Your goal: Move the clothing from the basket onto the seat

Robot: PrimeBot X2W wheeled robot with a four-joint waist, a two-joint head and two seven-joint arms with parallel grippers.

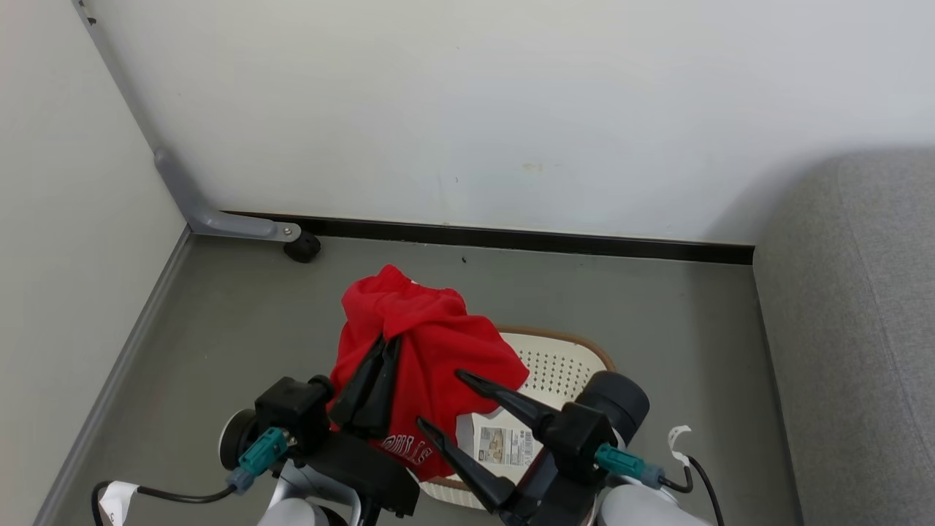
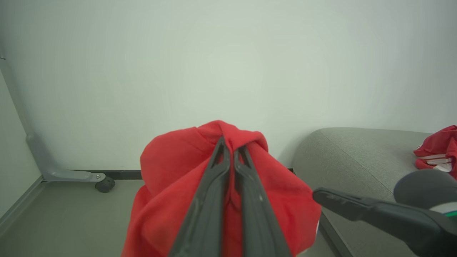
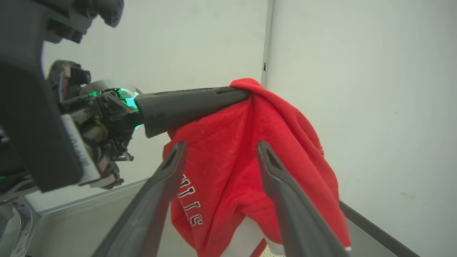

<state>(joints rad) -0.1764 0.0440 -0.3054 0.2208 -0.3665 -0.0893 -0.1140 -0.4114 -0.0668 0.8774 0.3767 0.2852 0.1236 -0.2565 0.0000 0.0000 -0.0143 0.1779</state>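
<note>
Two red garments are counted: a first garment [image 1: 431, 351] and a second garment [image 2: 438, 147]. One basket [image 1: 566, 365], one seat [image 1: 855, 329], one paper label [image 1: 504, 444] and one caster wheel [image 1: 302, 247] are seen. Two hands are counted, the left hand [image 1: 391, 340] and the right hand [image 1: 440, 398].

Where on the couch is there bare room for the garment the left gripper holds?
The couch cushion is bare from its rounded corner by the wall up to a second red garment on it. Crowded: above the basket, where the left gripper, the right gripper and the held garment bunch.
</note>
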